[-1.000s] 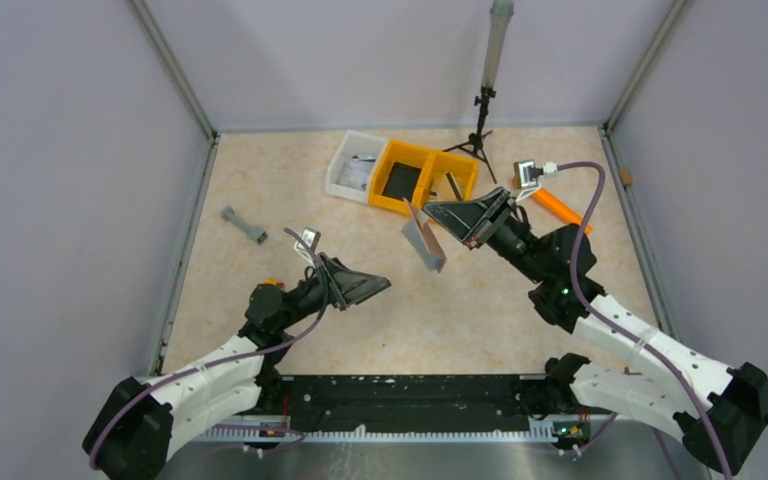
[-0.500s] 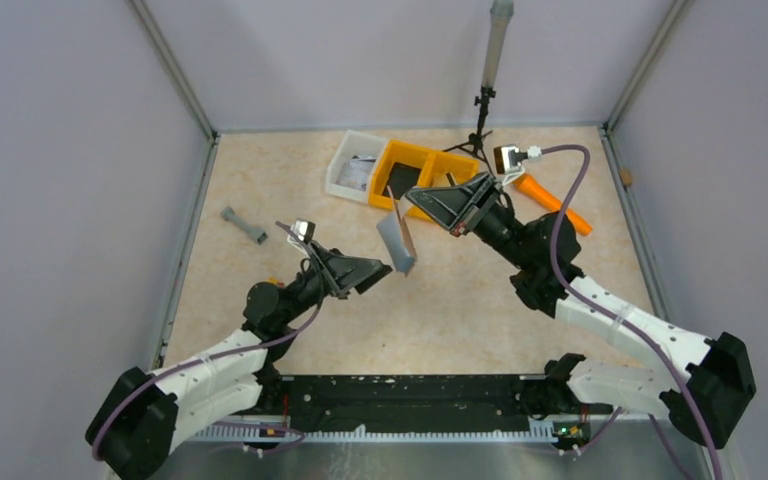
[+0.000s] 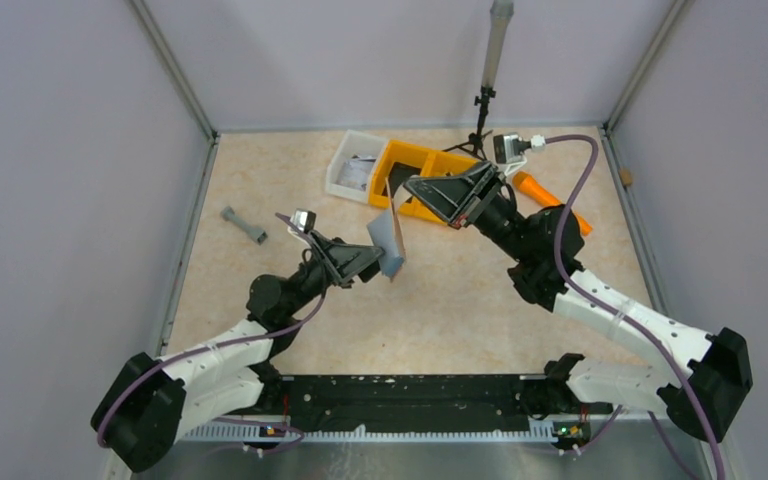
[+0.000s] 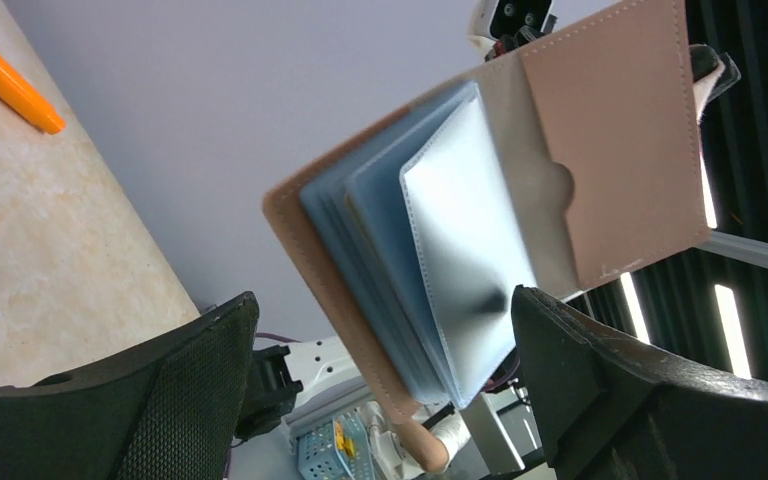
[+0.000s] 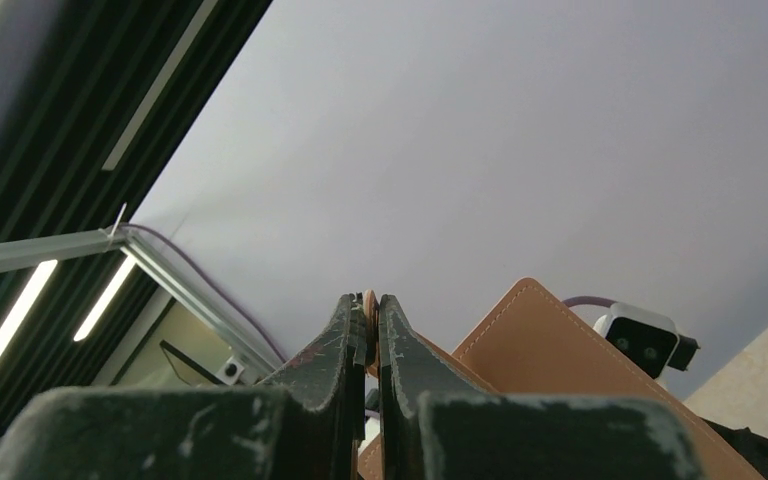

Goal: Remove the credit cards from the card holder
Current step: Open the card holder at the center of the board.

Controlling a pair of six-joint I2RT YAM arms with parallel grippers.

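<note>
**Top external:** fixed high above the 6 o'clock edge of the table (image 3: 440,305), looking down over all of it.
**Left wrist:** very near, tilted upward at the card holder (image 4: 610,140).
**Right wrist:** equally near, also tilted upward, with the card holder at 5 o'clock.
All three views share the card holder.

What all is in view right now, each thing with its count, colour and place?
card holder: one, tan outside, pale blue sleeves, hanging open above mid-table
yellow bin: one, yellow, two compartments, far centre
black flat item: one, black, in its left compartment
white bin: one, white, against the yellow bin's left side
grey dumbbell-shaped piece: one, grey, far left
orange marker: one, orange, far right
black tripod: one, black, far edge
table: one, beige
right pincer: one, black, shut on the card holder's edge
left pincer: one, black, open, facing the holder's sleeves
</note>
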